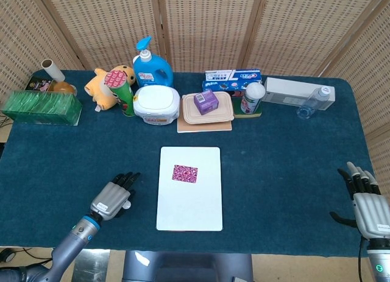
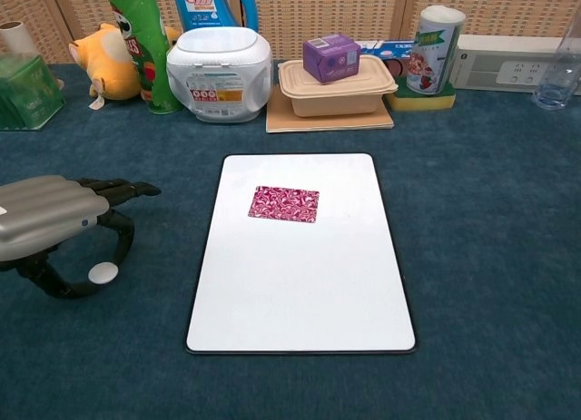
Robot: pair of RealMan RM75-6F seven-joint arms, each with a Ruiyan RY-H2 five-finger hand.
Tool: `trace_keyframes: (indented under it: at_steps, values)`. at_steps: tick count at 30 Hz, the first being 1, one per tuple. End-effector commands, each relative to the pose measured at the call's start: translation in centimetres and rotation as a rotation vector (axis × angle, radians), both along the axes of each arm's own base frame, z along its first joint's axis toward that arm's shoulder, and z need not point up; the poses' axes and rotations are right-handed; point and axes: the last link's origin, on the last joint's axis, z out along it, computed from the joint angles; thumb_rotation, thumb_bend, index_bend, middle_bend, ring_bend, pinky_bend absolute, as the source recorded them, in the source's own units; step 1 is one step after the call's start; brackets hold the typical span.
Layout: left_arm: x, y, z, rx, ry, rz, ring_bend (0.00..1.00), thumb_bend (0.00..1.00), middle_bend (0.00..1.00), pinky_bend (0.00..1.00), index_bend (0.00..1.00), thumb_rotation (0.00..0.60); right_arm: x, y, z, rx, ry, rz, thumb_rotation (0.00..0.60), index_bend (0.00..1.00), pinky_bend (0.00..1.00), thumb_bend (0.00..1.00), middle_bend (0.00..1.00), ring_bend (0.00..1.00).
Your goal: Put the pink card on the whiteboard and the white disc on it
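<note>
The whiteboard (image 1: 189, 209) (image 2: 300, 284) lies flat in the middle of the blue cloth. On its upper half lies the pink card (image 1: 184, 173) (image 2: 284, 204). The white disc (image 2: 103, 273) is held above the cloth left of the board, in my left hand; the head view shows it too. My left hand (image 1: 116, 197) (image 2: 54, 216) holds the disc between thumb and finger. My right hand (image 1: 365, 200) sits at the table's right front edge, fingers apart and empty; the chest view does not show it.
Along the back stand a green box (image 1: 41, 106), a plush toy (image 1: 103, 87), a crisp can (image 2: 136, 43), a blue bottle (image 1: 151, 66), a white tub (image 2: 220, 73), a beige lunch box (image 2: 338, 89) with a purple carton (image 2: 330, 57), and a clear bottle (image 1: 311, 102).
</note>
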Motion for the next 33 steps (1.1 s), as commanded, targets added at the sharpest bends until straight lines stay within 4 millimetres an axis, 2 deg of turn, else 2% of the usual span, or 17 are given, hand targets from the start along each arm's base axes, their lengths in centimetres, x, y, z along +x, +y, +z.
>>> trace_keyframes:
  at_steps: [1,6,10,14,17,23,27,33]
  values:
    - [0.9,0.5,0.4,0.015,-0.029,-0.009,0.0,0.27,0.0,0.11,0.58,0.6,0.0,0.0,0.0,0.001,0.0,-0.001,0.6,0.08,0.0,0.0,0.0,0.0]
    - [4.1,2.8,1.3,0.047,-0.092,-0.036,0.0,0.27,0.0,0.11,0.58,0.6,0.0,0.0,-0.2,0.01,0.006,-0.001,0.6,0.08,0.0,0.0,0.0,0.0]
    - [6.5,4.8,1.3,0.069,-0.111,-0.063,0.0,0.27,0.0,0.11,0.58,0.6,0.0,0.0,-0.3,0.012,0.006,-0.002,0.6,0.08,0.0,0.0,0.0,0.0]
    - [10.2,7.0,-0.2,0.051,-0.116,-0.072,0.0,0.27,0.0,0.11,0.58,0.6,0.0,-0.1,-0.2,0.009,0.005,-0.006,0.6,0.08,0.0,0.0,0.0,0.0]
    - [11.7,8.0,-1.6,0.044,-0.088,-0.063,0.0,0.27,0.0,0.11,0.58,0.6,-0.2,-0.2,-0.1,0.012,0.0,-0.011,0.6,0.08,0.0,0.0,0.0,0.0]
    - [13.7,9.7,-4.4,0.031,-0.05,-0.009,0.0,0.27,0.0,0.11,0.58,0.6,-0.3,-0.3,0.0,0.016,-0.008,-0.018,0.6,0.08,0.0,0.0,0.0,0.0]
    - [14.9,10.2,-5.4,0.033,-0.047,-0.007,0.0,0.27,0.0,0.11,0.58,0.6,-0.3,-0.3,0.0,0.024,-0.009,-0.017,0.6,0.08,0.0,0.0,0.0,0.0]
    - [15.3,10.7,-6.5,0.041,-0.025,0.017,0.0,0.26,0.0,0.11,0.58,0.6,-0.3,-0.3,-0.3,0.034,-0.008,-0.016,0.6,0.08,0.0,0.0,0.0,0.0]
